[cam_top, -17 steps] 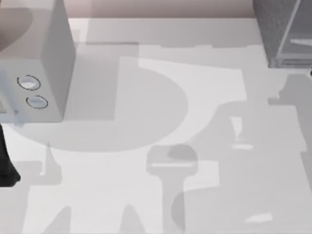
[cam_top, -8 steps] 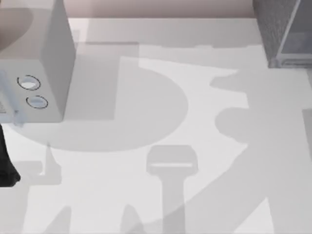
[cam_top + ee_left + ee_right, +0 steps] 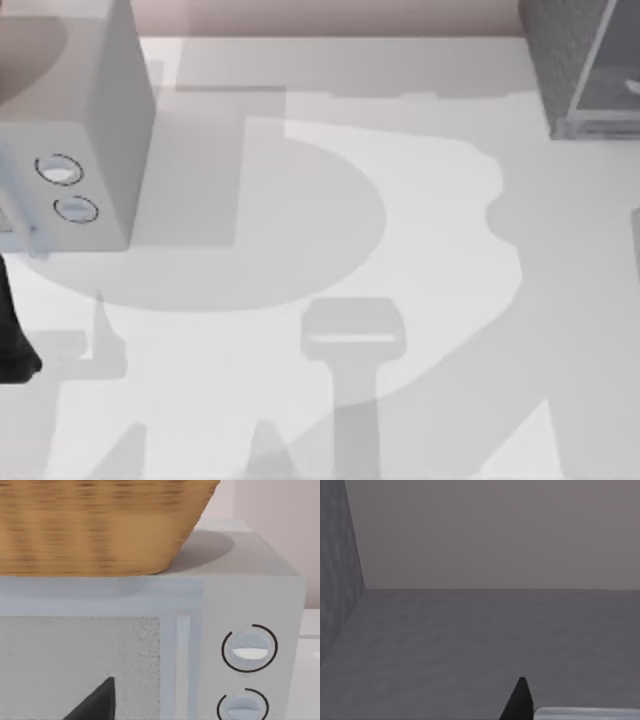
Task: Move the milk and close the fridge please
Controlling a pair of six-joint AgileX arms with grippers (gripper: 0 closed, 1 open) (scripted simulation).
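The fridge (image 3: 572, 62), a dark grey speckled cabinet with a paler panel, stands at the table's far right corner. The right wrist view looks along a speckled grey fridge wall (image 3: 337, 580) and a flat dark grey floor. My right gripper's one black fingertip (image 3: 521, 701) shows there, beside a pale grey edge (image 3: 585, 713). The milk is out of view. My left arm (image 3: 12, 340) is parked at the table's left edge, with a black fingertip (image 3: 97, 703) facing the microwave front.
A pale grey microwave (image 3: 90, 130) with two round dials (image 3: 249, 648) stands at the far left. A wicker basket (image 3: 100, 525) rests on top of it. Arm shadows lie across the white table (image 3: 300, 200).
The shadows on the table's right half have shifted and spread toward the right edge. The left arm, microwave and fridge have not moved.
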